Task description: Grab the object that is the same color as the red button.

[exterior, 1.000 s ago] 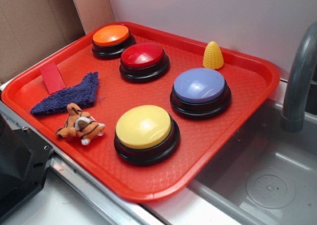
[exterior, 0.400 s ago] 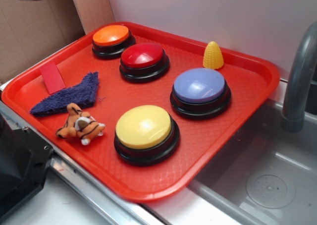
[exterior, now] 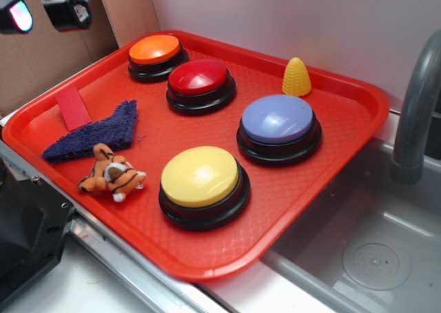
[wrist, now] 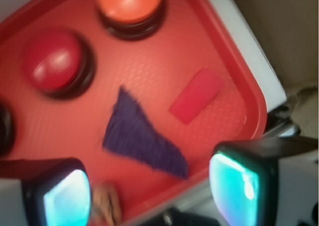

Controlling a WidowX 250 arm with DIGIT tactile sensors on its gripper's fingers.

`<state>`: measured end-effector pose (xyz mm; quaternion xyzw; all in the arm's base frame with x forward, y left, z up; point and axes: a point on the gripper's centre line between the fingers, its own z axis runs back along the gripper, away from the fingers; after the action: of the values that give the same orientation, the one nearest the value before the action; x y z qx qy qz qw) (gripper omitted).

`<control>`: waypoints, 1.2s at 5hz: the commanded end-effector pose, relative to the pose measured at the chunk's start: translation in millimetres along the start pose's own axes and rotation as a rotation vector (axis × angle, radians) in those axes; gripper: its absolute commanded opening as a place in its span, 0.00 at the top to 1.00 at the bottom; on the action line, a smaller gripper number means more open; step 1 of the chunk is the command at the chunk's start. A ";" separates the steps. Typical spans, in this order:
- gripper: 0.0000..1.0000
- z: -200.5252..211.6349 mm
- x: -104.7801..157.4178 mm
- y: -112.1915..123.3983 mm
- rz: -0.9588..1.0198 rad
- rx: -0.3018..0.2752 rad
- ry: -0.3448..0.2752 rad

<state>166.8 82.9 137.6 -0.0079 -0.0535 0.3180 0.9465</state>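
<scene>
The small flat red block (exterior: 72, 109) (wrist: 196, 95) lies on the red tray (exterior: 296, 189) near its left rim, just beyond the purple cloth (exterior: 96, 132) (wrist: 144, 136). The red button (exterior: 200, 84) (wrist: 56, 61), a dark red dome on a black base, stands behind the tray's middle, next to the orange button (exterior: 156, 55) (wrist: 130, 7). My gripper (exterior: 43, 11) (wrist: 149, 193) hangs high above the tray's left corner, well clear of the block. It is open, with nothing between its fingers.
A blue button (exterior: 279, 127), a yellow button (exterior: 202, 185), a yellow cone (exterior: 296, 77) and a toy tiger (exterior: 110, 175) also sit on the tray. A grey sink (exterior: 372, 258) and faucet (exterior: 417, 113) lie to the right. Cardboard (exterior: 48, 58) stands behind on the left.
My gripper has come into the exterior view at the top left, moving right and down. Nothing on the tray has moved.
</scene>
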 end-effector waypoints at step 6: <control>0.00 -84.1 38.7 65.1 0.413 0.049 -0.296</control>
<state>169.7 156.7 48.4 0.0478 -0.1633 0.5091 0.8437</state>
